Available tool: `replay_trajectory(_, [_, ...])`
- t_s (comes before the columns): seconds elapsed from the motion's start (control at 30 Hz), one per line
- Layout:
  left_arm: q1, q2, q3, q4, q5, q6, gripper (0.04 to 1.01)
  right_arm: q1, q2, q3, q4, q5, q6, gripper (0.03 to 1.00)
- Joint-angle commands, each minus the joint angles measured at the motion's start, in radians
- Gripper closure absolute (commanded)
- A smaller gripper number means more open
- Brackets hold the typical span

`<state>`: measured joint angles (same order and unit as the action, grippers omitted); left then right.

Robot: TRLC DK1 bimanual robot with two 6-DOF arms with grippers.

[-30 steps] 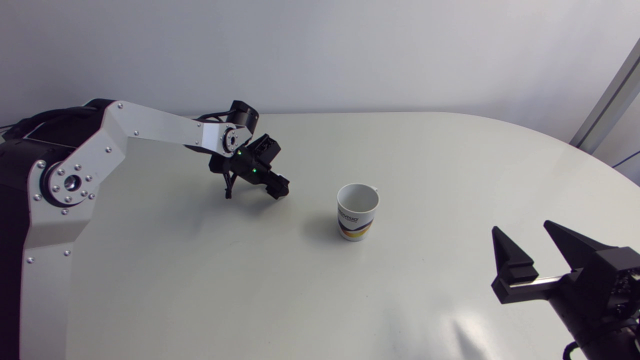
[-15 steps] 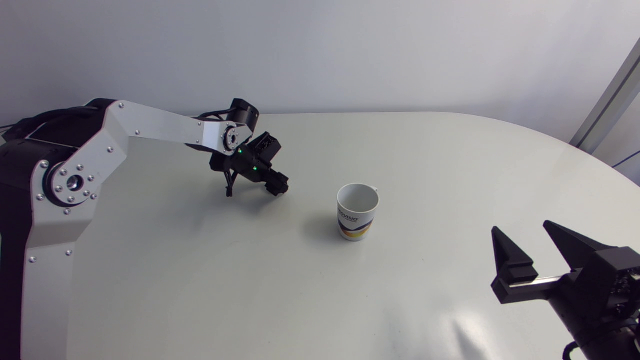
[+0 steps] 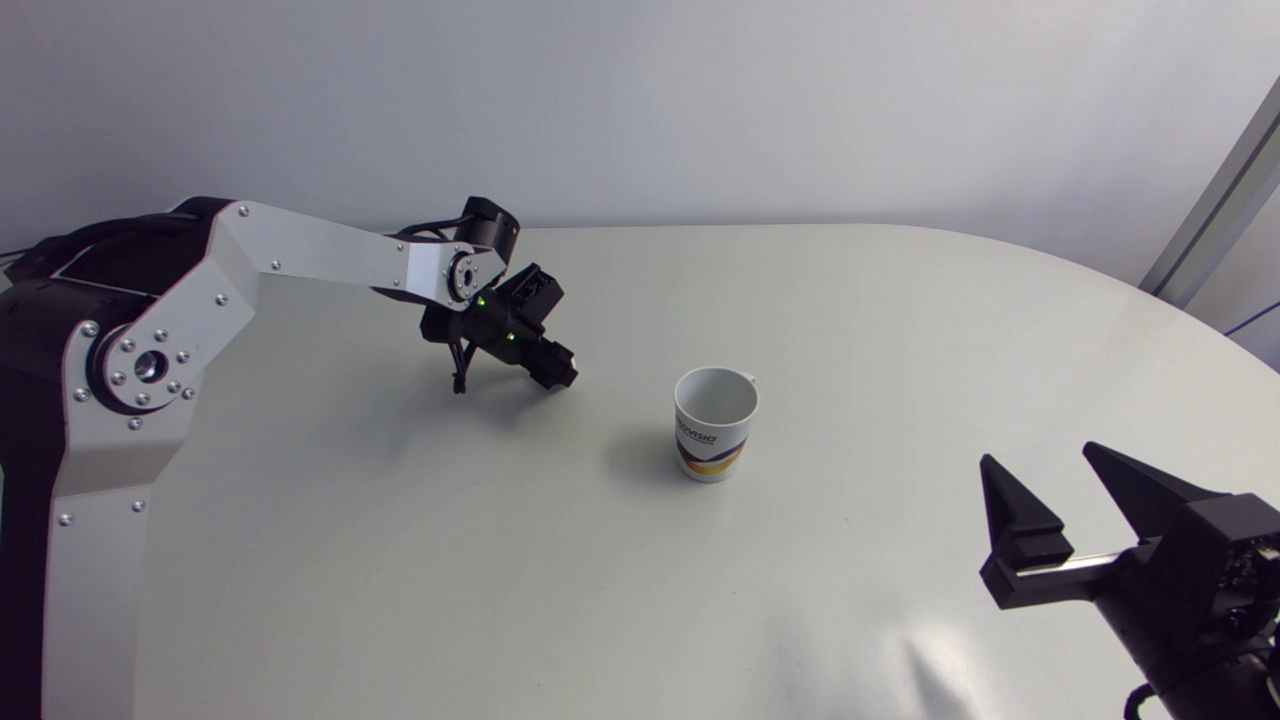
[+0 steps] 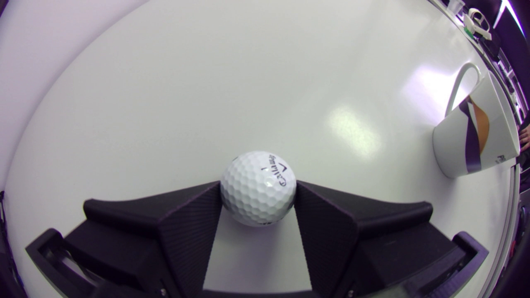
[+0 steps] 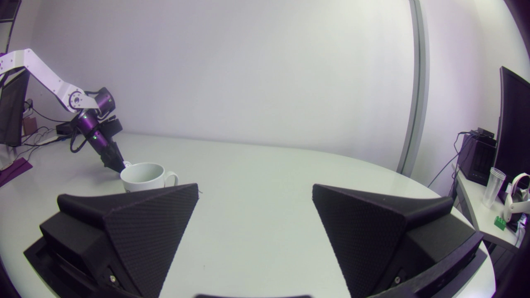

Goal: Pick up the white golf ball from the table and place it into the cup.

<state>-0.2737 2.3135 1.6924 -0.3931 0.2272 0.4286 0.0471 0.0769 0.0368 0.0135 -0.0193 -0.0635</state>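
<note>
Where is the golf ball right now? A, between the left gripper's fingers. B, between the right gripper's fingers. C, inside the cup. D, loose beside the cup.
A: the left wrist view shows the left gripper shut on the golf ball, a finger touching each side.

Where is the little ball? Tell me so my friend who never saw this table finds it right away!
Start at the white table and follow the silver left arm out to its black gripper, a little way from the cup. The ball is pinched in it from both sides. It is the only small round thing there, white and covered in dimples.
</note>
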Motion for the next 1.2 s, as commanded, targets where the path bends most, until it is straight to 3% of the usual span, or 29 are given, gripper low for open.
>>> replay_trajectory(0.0, [-0.007, 0.015, 0.007, -0.021, -0.002, -0.004, 0.621, 0.007, 0.011, -0.035, -0.030, -0.002, 0.022, 0.067])
replay_trajectory(0.3, [0.033, -0.220, -0.096, -0.035, 0.008, 0.004, 0.623, 0.008, 0.009, -0.035, -0.030, -0.002, 0.022, 0.067])
replay_trajectory(0.5, [0.034, -0.413, -0.217, -0.035, 0.072, 0.001, 0.623, 0.008, 0.009, -0.035, -0.030, -0.002, 0.022, 0.067])
replay_trajectory(0.63, [-0.012, -0.502, -0.312, -0.023, 0.121, 0.004, 0.623, 0.010, 0.009, -0.035, -0.030, -0.002, 0.022, 0.067])
replay_trajectory(0.73, [-0.064, -0.551, -0.375, 0.030, 0.136, -0.007, 0.623, 0.010, 0.009, -0.035, -0.030, -0.002, 0.022, 0.067])
replay_trajectory(1.03, [-0.200, -0.554, -0.405, 0.094, 0.199, -0.017, 0.623, 0.008, 0.011, -0.035, -0.032, -0.002, 0.022, 0.067])
replay_trajectory(1.17, [-0.219, -0.526, -0.381, 0.126, 0.255, -0.039, 0.625, 0.007, 0.011, -0.035, -0.032, -0.002, 0.022, 0.067])
